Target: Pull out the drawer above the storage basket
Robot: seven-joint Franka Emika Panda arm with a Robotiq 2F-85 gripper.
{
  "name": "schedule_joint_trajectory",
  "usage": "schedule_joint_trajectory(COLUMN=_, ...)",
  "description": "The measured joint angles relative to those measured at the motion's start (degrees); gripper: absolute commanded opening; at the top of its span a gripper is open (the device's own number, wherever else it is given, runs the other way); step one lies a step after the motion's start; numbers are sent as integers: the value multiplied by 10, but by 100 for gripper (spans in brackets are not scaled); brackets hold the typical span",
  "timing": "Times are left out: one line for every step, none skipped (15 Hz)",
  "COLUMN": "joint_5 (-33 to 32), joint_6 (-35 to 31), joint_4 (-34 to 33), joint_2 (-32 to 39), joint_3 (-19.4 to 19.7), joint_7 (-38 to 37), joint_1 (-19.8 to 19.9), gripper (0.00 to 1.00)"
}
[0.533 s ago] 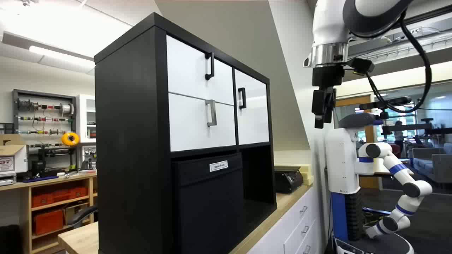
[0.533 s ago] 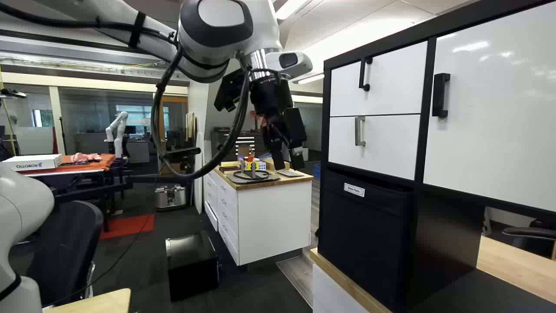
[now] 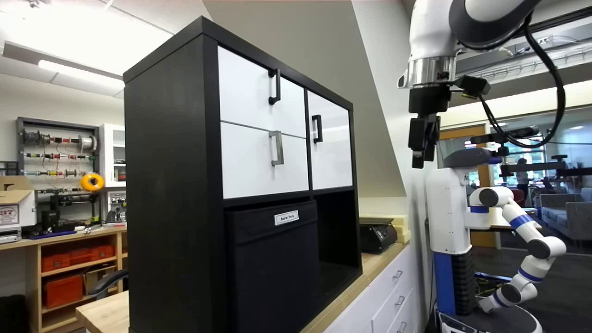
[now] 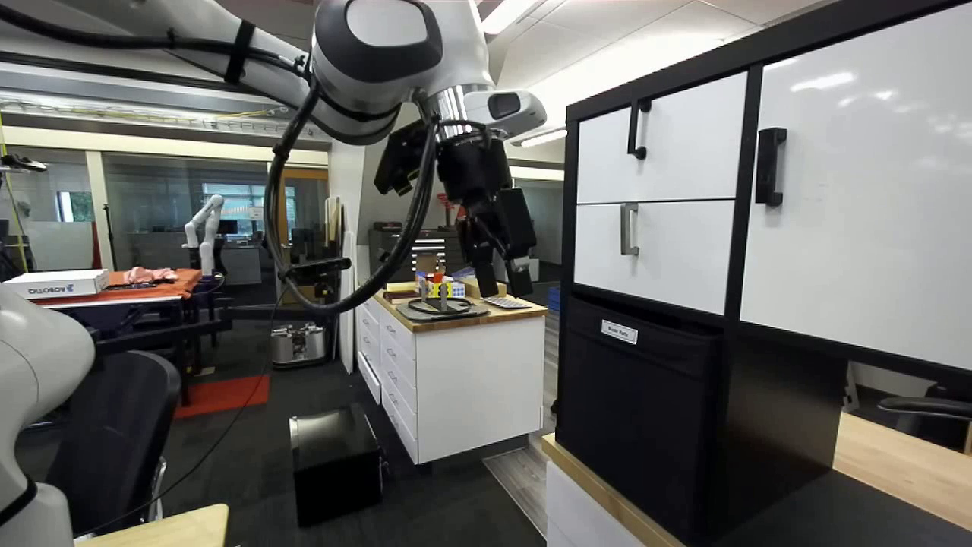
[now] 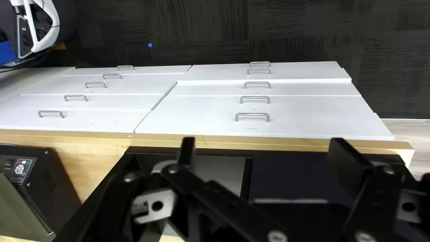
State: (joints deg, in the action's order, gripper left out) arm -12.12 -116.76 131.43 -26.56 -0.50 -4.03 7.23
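Note:
The drawer [image 3: 245,162] is the lower of two stacked white fronts in a black cabinet and sits flush. It also shows in an exterior view [image 4: 683,254]. Its grey metal handle [image 3: 278,148] stands vertical at the centre of the front and shows again in an exterior view [image 4: 626,228]. The storage basket [image 3: 277,268] is the black labelled bin right under the drawer; it also shows in the wrist view [image 5: 289,174]. My gripper [image 4: 503,282] points down in front of the cabinet, apart from the handle. In the wrist view its fingers [image 5: 263,143] are wide apart and empty. The drawer front is not distinguishable there.
A white front with a black handle [image 3: 275,87] lies directly above the drawer. A white door with a black handle [image 3: 330,143] is beside them. The cabinet stands on a wooden countertop [image 3: 340,300] over white drawers [image 5: 255,106]. A dark machine [image 3: 378,236] sits beyond the cabinet.

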Motion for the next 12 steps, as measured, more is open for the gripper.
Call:
schedule_joint_trajectory(joint_5=0, joint_6=0, joint_4=0, joint_2=0, joint_3=0, joint_7=0, joint_1=0, gripper=100)
schedule_joint_trajectory(joint_5=0, joint_6=0, joint_4=0, joint_2=0, joint_3=0, joint_7=0, joint_1=0, gripper=100)
schedule_joint_trajectory(joint_5=0, joint_6=0, joint_4=0, joint_2=0, joint_3=1, joint_7=0, joint_1=-2, gripper=100)
schedule_joint_trajectory(joint_5=1, joint_6=0, joint_4=0, joint_2=1, joint_3=1, joint_7=0, joint_1=-4, gripper=100)
schedule_joint_trajectory(joint_5=1, joint_6=0, joint_4=0, joint_2=1, joint_3=0, joint_7=0, joint_1=-7, gripper=100)
schedule_joint_trajectory(joint_5=2, joint_6=0, joint_4=0, joint_2=2, joint_3=0, joint_7=1, joint_1=-10, gripper=100)
schedule_joint_trajectory(joint_5=4, joint_6=0, joint_4=-1, joint_2=4, joint_3=-1, joint_7=1, joint_1=-15, gripper=100)
schedule_joint_trajectory(joint_5=7, joint_6=0, joint_4=-3, joint_2=6, joint_3=-2, joint_7=1, joint_1=-20, gripper=100)
schedule_joint_trajectory(joint_5=11, joint_6=0, joint_4=-6, joint_2=9, joint_3=-3, joint_7=1, joint_1=-25, gripper=100)
schedule_joint_trajectory(joint_5=15, joint_6=-1, joint_4=-11, joint_2=13, joint_3=-4, joint_7=1, joint_1=-30, gripper=100)
schedule_joint_trajectory(joint_5=20, joint_6=-3, joint_4=-18, joint_2=19, joint_3=-4, joint_7=1, joint_1=-35, gripper=100)
schedule_joint_trajectory(joint_5=24, joint_6=-8, joint_4=-26, joint_2=25, joint_3=-5, joint_7=1, joint_1=-39, gripper=100)
